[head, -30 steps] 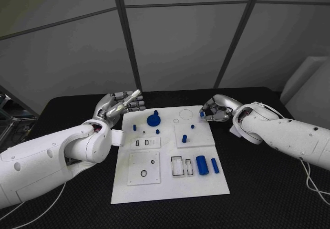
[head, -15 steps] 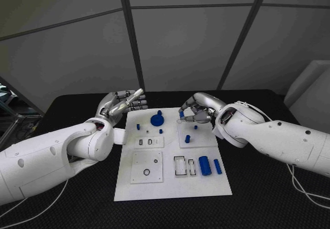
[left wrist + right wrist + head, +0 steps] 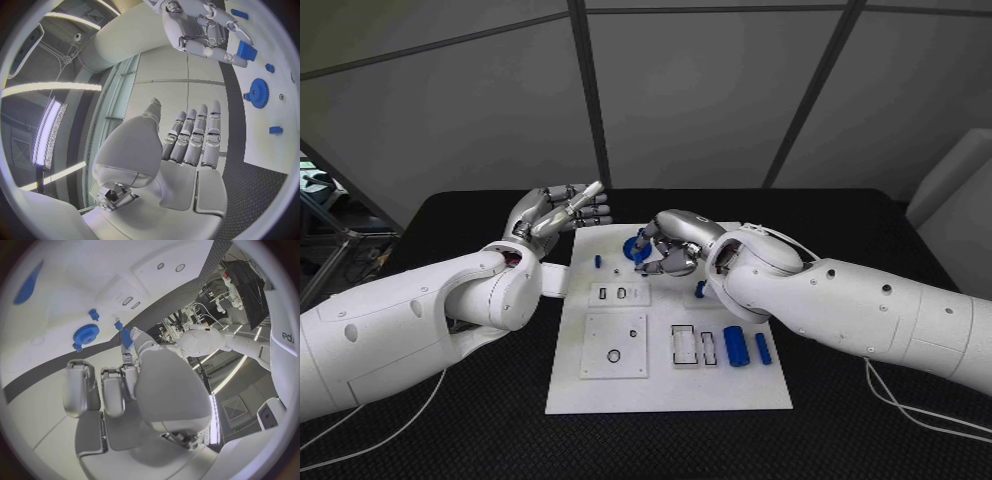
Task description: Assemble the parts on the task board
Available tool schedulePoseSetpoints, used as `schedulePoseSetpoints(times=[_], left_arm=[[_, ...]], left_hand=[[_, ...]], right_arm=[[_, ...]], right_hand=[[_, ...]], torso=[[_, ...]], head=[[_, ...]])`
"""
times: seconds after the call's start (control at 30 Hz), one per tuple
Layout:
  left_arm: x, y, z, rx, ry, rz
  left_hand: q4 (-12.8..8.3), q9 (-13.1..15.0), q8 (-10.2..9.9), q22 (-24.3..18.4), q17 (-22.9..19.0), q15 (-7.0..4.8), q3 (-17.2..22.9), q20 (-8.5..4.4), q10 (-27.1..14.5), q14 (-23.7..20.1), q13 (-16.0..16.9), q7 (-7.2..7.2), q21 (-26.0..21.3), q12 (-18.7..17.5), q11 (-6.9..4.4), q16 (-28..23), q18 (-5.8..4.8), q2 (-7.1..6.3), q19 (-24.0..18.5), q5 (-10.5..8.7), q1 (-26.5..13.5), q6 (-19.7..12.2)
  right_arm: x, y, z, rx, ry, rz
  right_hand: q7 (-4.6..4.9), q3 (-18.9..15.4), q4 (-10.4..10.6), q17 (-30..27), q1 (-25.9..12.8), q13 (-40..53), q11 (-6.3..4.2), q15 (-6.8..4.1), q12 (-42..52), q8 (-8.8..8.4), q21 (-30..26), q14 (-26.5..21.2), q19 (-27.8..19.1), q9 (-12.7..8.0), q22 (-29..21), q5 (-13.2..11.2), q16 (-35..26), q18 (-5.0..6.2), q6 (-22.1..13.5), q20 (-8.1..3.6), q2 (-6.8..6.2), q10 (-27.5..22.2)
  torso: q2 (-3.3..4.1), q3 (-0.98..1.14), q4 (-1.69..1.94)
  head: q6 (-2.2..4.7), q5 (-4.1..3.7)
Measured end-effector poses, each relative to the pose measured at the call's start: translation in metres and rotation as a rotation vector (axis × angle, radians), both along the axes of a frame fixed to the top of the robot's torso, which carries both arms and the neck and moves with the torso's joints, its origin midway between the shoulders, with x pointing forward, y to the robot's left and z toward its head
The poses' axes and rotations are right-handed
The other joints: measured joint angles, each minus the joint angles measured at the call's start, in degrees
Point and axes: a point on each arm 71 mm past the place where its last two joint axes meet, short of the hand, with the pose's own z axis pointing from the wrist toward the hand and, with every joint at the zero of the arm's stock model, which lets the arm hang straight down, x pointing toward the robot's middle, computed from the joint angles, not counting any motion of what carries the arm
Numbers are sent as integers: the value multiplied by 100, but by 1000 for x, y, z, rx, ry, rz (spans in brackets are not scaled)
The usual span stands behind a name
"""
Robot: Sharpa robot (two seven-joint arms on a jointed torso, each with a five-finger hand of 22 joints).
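right hand (image 3: 672,245) fingers pinch blue part (image 3: 126,338), upright | left hand (image 3: 560,212) fingers released

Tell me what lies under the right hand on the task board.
Under the right hand, the blue gear lies on the task board. The hand pinches a small blue part above it. From the head view, board sockets beneath the hand are covered.

The white task board (image 3: 668,385) lies flat on the black table. A blue gear (image 3: 85,333) sits near its far edge, with small blue pegs (image 3: 599,261) beside it. Two blue cylinders (image 3: 736,346) lie side by side toward the near right. The right hand (image 3: 672,243) pinches a small blue block (image 3: 126,338) above the board.
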Motion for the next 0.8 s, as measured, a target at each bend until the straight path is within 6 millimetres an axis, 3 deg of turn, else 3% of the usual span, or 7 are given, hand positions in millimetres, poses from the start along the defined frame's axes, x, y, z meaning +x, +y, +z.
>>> schedulePoseSetpoints(times=[0.37,0.8], left_arm=[[2,0,-1,1,0,4],[2,-2,-1,0,-1,3]], left_hand=[[-16,0,0,-6,0,0,-16,0,0,0,0,23,0,0,0,0,0,0,0,0,0,40],[-32,0,0,-6,0,0,0,0,21,0,0,3,0,0,21,0,0,0,0,0,0,60]], right_arm=[[-10,16,-27,-83,33,-17],[-11,20,-37,-123,29,-35]], right_hand=[[-9,-2,-1,0,-14,0,0,0,-1,0,0,0,0,1,-4,0,0,0,-8,0,-15,0],[-19,-3,-1,0,-14,0,0,0,-1,-8,0,0,0,2,-4,-1,0,0,-19,0,-15,0]], torso=[[4,6,5],[3,6,3]], head=[[-53,40],[-87,54]])
